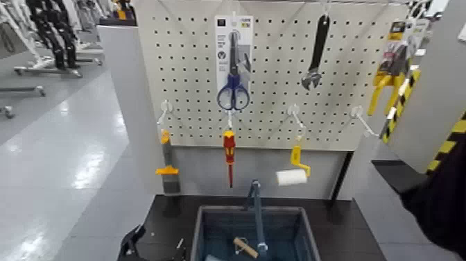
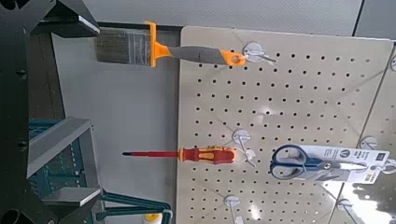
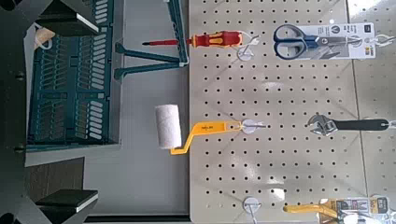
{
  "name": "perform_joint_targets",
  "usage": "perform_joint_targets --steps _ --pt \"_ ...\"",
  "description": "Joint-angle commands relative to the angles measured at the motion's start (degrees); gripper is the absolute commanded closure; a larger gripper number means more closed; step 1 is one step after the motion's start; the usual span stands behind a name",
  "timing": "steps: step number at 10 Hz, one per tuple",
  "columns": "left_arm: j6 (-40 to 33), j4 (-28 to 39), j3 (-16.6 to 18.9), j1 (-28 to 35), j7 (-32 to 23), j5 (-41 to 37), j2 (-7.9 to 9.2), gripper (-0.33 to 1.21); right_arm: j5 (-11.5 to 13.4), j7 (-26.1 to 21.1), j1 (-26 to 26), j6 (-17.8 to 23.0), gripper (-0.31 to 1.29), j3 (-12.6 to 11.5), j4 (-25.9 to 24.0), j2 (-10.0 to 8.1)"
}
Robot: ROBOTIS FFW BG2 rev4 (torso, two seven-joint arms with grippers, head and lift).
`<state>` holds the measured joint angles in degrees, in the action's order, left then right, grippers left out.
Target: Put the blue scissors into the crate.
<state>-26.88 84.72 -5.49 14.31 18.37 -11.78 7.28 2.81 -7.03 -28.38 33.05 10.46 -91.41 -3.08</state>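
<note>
The blue scissors point(image 1: 234, 89) hang on their tall white card at the top middle of the pegboard point(image 1: 277, 118), untouched. They also show in the left wrist view point(image 2: 304, 161) and the right wrist view point(image 3: 301, 39). The crate point(image 1: 201, 236) stands below the board, with its upright blue handle bar point(image 1: 257, 215) in the middle. My left gripper point(image 1: 133, 244) is low, left of the crate and far below the scissors; its fingers point(image 2: 79, 21) stand wide apart and hold nothing. My right gripper point(image 3: 91, 107) is open and empty, well back from the board; no part of it shows in the head view.
On the pegboard hang a red-and-yellow screwdriver point(image 1: 229, 149) just under the scissors, an orange-handled brush point(image 1: 166, 163), a yellow paint roller point(image 1: 295, 170), a wrench point(image 1: 315, 55) and yellow tools point(image 1: 388, 76). A wooden-handled item point(image 1: 244, 247) lies in the crate.
</note>
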Motion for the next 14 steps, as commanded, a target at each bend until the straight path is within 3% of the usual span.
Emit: perform_joint_targets --steps 1,4,8,14 --pt "-0.01 0.01 -0.04 0.02 0.0 0.0 0.01 0.12 0.0 0.0 -0.01 0.0 0.08 0.0 0.0 0.0" --pt "0.96 0.44 -0.13 -0.25 0.53 0.0 0.19 0.14 0.0 0.08 -0.01 0.0 0.08 -0.09 0.0 0.09" --pt "11.68 6.69 1.36 -4.11 5.63 -1.23 0.89 0.14 0.0 0.08 -0.01 0.0 0.08 -0.09 -0.09 0.18" --pt "24.78 8.97 0.92 -15.89 13.89 -5.27 4.06 0.14 0.0 0.52 0.08 0.09 0.08 -0.26 0.09 0.44"
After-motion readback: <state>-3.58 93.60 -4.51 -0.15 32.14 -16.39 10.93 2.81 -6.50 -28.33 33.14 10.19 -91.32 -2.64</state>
